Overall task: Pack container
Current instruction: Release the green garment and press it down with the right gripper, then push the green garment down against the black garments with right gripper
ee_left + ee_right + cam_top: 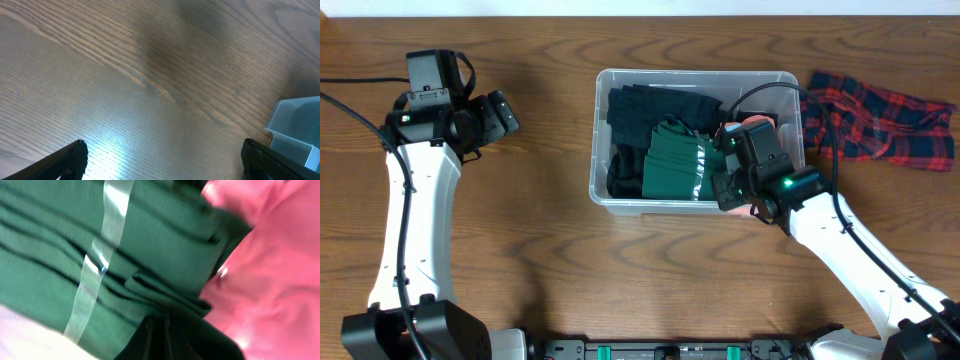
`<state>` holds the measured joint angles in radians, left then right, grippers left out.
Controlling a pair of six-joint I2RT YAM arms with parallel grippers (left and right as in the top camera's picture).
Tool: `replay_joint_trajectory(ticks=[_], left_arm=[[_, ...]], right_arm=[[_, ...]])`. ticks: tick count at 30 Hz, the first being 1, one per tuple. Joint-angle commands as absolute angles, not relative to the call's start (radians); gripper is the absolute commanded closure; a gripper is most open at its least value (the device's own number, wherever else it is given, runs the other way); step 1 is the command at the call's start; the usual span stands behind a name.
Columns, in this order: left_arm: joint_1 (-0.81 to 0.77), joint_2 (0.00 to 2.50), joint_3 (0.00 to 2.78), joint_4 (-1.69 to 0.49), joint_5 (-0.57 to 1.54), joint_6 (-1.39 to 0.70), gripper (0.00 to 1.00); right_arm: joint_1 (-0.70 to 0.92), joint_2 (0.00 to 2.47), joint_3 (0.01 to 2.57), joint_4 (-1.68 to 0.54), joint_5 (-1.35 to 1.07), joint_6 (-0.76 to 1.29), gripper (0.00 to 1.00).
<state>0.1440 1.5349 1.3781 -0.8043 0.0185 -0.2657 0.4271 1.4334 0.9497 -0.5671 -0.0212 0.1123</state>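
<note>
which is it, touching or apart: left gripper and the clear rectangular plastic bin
Apart. The overhead view shows a stretch of wooden table between the left gripper and the clear rectangular plastic bin.

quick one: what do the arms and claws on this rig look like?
Left arm and right arm match: white link shells, black joint housings, black cables trailing off them. Left claw and right claw are black and blocky. A green light glows on the right wrist.

Overhead looks down — left wrist shares container [294, 127] corner.
</note>
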Motion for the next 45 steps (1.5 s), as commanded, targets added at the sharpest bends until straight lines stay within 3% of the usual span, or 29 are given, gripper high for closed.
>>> replay_joint_trajectory(ticks=[1,16,33,45], left_arm=[[0.147,1.528,1.382,-0.806,0.003,-0.268,0.02],[0.147,1.528,1.382,-0.806,0.003,-0.268,0.02],[0.147,1.528,1.382,-0.806,0.003,-0.268,0.02],[0.147,1.528,1.382,-0.806,0.003,-0.268,0.02]], right_arm=[[0.427,1.440,0.968,-0.544,0.038,0.096,0.93],[0.428,1.545,0.968,-0.511,0.037,0.096,0.92],[0.434,1.419,1.163,-0.518,-0.068,0.096,0.93],[0.455,1.575,1.163,-0.461,-0.157,0.095,0.90]])
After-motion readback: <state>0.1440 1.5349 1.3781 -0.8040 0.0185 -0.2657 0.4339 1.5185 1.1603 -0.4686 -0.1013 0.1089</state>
